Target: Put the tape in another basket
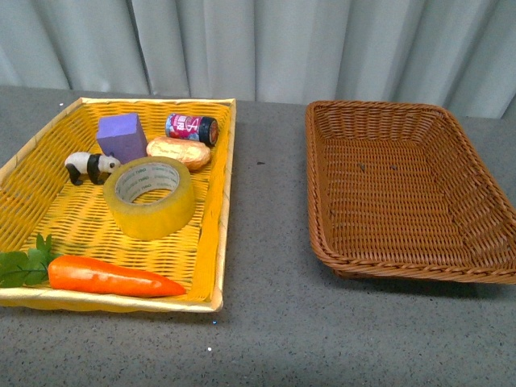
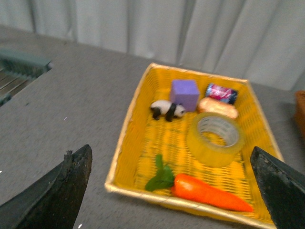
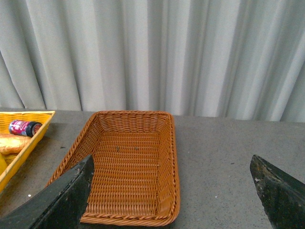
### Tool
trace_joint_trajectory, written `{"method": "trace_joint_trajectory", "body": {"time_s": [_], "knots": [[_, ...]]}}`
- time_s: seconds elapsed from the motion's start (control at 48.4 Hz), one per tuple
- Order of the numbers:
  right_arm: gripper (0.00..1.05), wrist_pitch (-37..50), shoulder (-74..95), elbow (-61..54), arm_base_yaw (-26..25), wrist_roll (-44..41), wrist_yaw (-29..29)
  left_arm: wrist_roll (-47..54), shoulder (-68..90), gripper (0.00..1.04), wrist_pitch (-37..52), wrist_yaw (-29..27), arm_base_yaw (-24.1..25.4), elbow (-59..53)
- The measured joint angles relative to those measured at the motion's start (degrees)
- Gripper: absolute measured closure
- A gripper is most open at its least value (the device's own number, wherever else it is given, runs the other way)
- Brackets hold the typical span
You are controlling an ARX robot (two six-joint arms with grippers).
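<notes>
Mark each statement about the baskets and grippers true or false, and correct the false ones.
1. The tape lies in the yellow basket. True.
2. The carrot lies in the brown basket. False: it lies in the yellow basket.
3. The left gripper is shut on the tape. False: it is open and holds nothing.
4. The panda stands beside the purple block. True.
5. The right gripper is open. True.
</notes>
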Motion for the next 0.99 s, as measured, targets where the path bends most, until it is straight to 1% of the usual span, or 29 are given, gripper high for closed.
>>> {"method": "trace_joint_trajectory", "body": {"time_s": [0.041, 0.103, 0.248, 0.352, 0.434, 0.517, 0.641, 0.724, 0.993], "knots": [[0.09, 0.0, 0.0, 0.0, 0.0, -0.02, -0.02, -2.4, 5.31, 0.07, 2.1, -0.94, 0.2, 0.42], [0.09, -0.02, 0.0, 0.0, 0.0, 0.0, 0.0, -3.72, 11.1, 0.07, 5.9, 0.59, 1.36, 1.25], [0.09, 0.0, 0.0, 0.0, 0.0, 0.0, 0.0, -7.34, 29.53, 0.07, 17.4, 8.44, 5.49, 6.78], [0.09, 0.0, 0.0, 0.0, 0.0, 0.0, 0.0, -8.07, 43.3, 0.07, 23.93, 12.31, 6.1, 12.17], [0.09, -0.02, 0.0, 0.0, 0.0, 0.0, -0.02, -7.87, 55.01, 0.07, 27.58, 14.29, 6.03, 16.83], [0.09, -0.02, 0.0, 0.0, 0.0, 0.0, -0.02, -8.13, 66.95, 0.07, 27.06, 17.27, 6.05, 22.6], [0.09, 0.0, 0.0, 0.0, 0.0, 0.0, 0.0, -7.56, 77.13, 0.07, 24.68, 17.84, 6.14, 28.63], [0.09, -0.02, 0.0, 0.0, 0.0, 0.0, 0.0, -6.71, 84.85, 0.07, 22.08, 19.37, 6.45, 33.88], [0.09, -0.02, 0.0, 0.0, 0.0, 0.0, 0.0, -6.08, 95.06, 0.07, 18.45, 21.05, 6.27, 41.92]]}}
